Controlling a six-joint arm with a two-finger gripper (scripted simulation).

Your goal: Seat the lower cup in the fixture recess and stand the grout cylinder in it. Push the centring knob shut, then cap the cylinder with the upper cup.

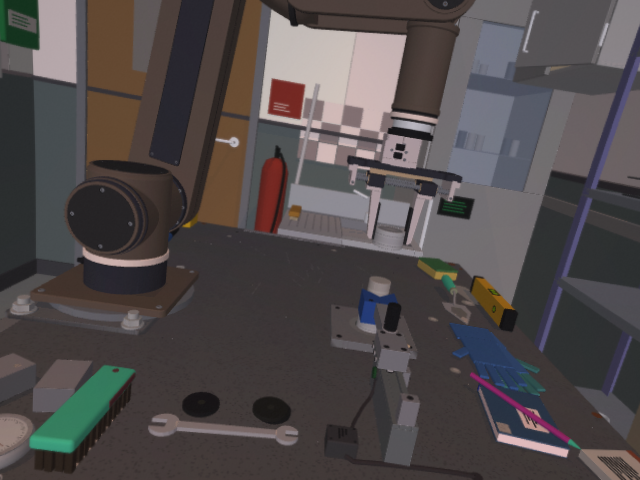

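Observation:
In the middle of the bench the grey fixture plate [351, 330] carries the pale grout cylinder [379, 287], upright in the recess. A blue centring block [373, 305] stands against the cylinder. The black knob [392, 314] sits just in front on the grey slide housing [394, 351]. The lower cup is hidden under the cylinder and block. The upper cup [389, 236], a pale disc, is held in my gripper [390, 238], which is closed around it, high above and behind the fixture.
The bench's right edge runs past a yellow level [493, 303], a sponge [437, 268], a trowel [457, 299], blue gloves [491, 356], a book [522, 421] and a pink pencil [522, 411]. In front lie a spanner [223, 429], two black discs [235, 407] and a green brush [82, 416]. My arm's base [121, 243] stands at left.

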